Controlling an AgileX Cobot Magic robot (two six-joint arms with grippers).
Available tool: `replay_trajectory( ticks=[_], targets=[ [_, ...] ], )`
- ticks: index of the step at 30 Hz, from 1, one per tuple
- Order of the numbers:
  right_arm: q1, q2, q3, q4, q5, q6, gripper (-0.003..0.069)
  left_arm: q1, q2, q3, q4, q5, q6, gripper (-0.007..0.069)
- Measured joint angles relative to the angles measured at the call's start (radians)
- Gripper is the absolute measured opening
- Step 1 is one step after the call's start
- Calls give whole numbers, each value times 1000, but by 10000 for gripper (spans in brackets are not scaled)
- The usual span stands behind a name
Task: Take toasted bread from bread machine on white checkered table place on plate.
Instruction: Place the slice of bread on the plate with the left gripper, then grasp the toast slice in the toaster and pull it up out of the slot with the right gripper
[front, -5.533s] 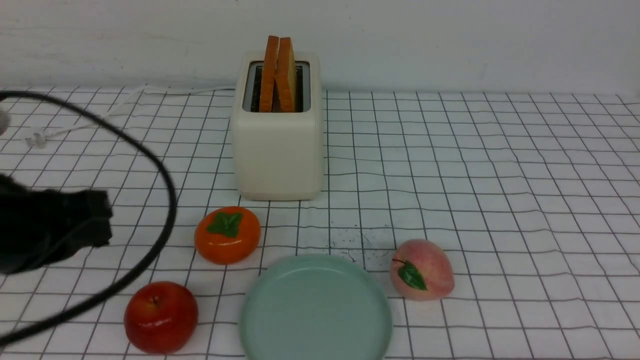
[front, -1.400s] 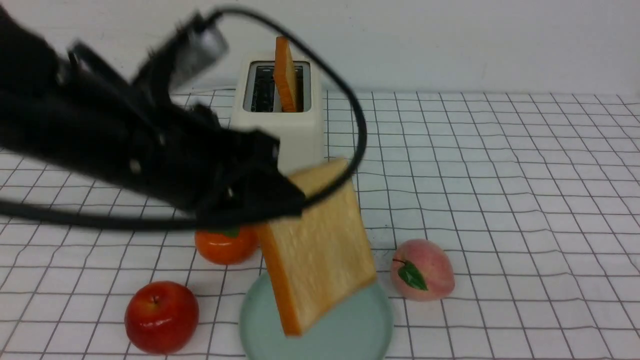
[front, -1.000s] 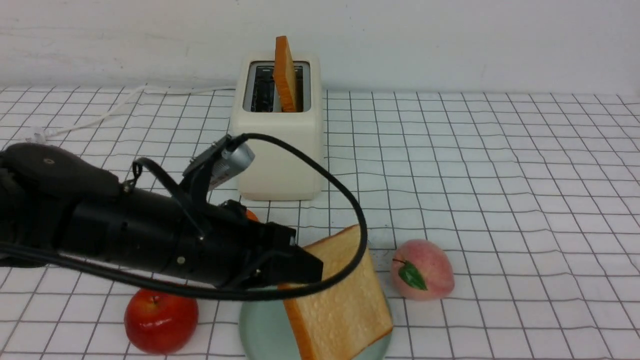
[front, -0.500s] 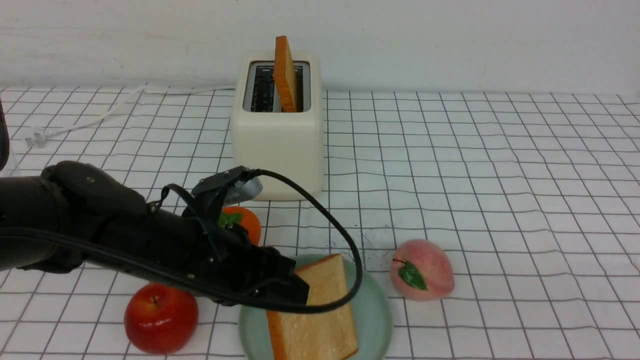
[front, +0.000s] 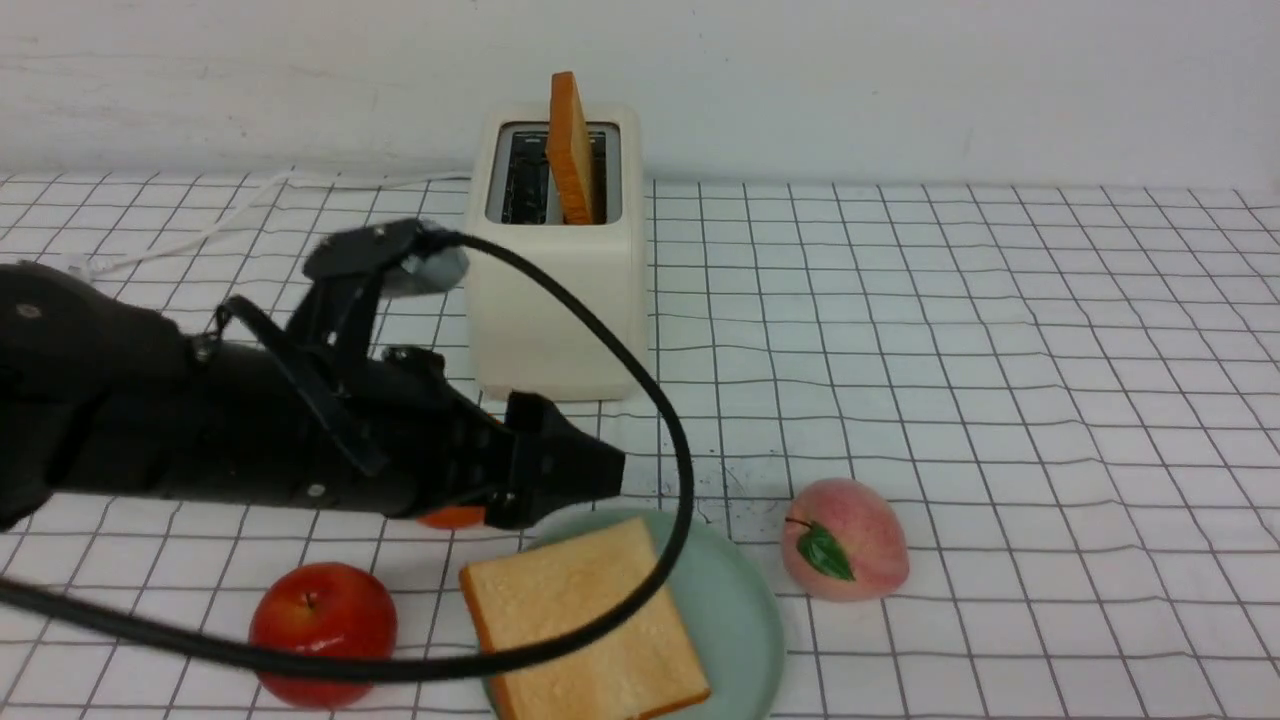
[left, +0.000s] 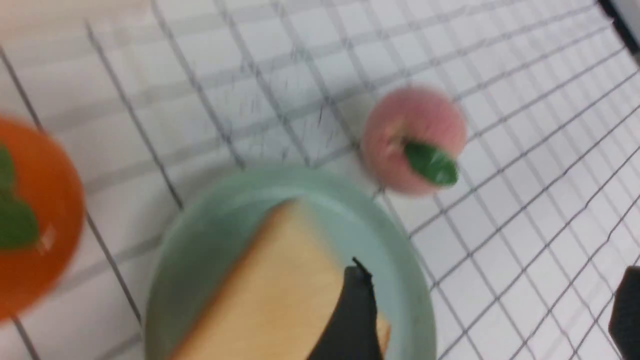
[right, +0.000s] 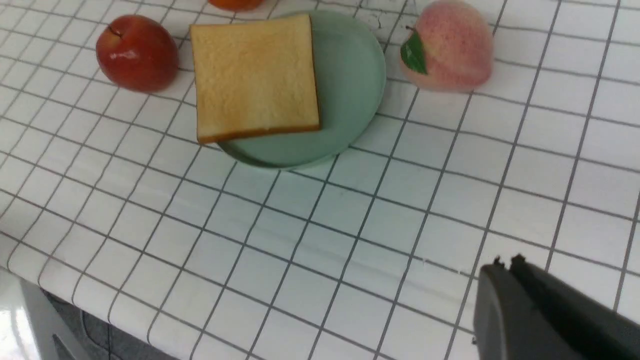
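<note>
One toast slice (front: 580, 630) flat on plate (front: 742, 620), lower centre; left hand (front: 592, 470) spread above it; right hand (right: 507, 263) pressed together.

the left arm (front: 200, 420) is a thick matte-black tube with rounded housings, dotted with small pale screw heads (front: 22, 311). at its 12 o'clock a black bracket (front: 350, 255) carries a silver-grey cylinder (front: 428, 268), and a thick black cable (front: 650, 400) runs from it. the left gripper (front: 590, 470) ends in black wedge-shaped fingers (left: 352, 315). the right gripper (right: 507, 262) is dark grey with small notched tips.
</note>
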Motion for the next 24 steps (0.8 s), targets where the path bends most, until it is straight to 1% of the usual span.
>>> replay_trajectory(
  ticks=[2,5,7,9,11,12,13,14,15,16,19,20,21,22,23,24],
  targets=[
    [0,12,0,0,2,0,13,0,-31,0,0,-7,10,608],
    [0,32,0,0,3,0,14,0,-97,1,0,-14,15,573],
    [0,48,0,3,3,0,15,0,-157,1,2,-19,2,507],
    [0,64,0,14,4,0,16,0,-215,1,15,-22,-31,414],
    [0,95,-1,44,6,-1,18,0,-296,1,59,-24,-85,246],
    [0,108,-4,53,7,-5,19,0,-319,1,88,-23,-103,193],
    [0,134,-12,67,14,-13,20,0,-356,1,134,-17,-138,105],
    [0,165,-26,82,21,-23,21,0,-385,1,177,-8,-171,39],
    [0,207,-50,97,29,-34,21,0,-432,1,261,8,-246,-8],
    [0,244,-73,109,32,-45,21,0,-458,1,314,22,-297,-13],
    [5,360,-150,135,32,-70,21,0,-540,1,541,113,-523,-13],
    [7,378,-161,135,32,-71,21,0,-545,1,558,113,-539,-13],
    [26,441,-206,136,31,-77,16,0,-585,1,683,180,-666,-13],
    [49,488,-235,136,26,-78,12,0,-610,1,753,205,-742,-13],
    [54,497,-235,136,25,-78,10,0,-615,1,766,216,-757,-13],
    [103,564,-281,135,9,-78,5,0,-652,1,849,247,-848,-13]
  ],
)
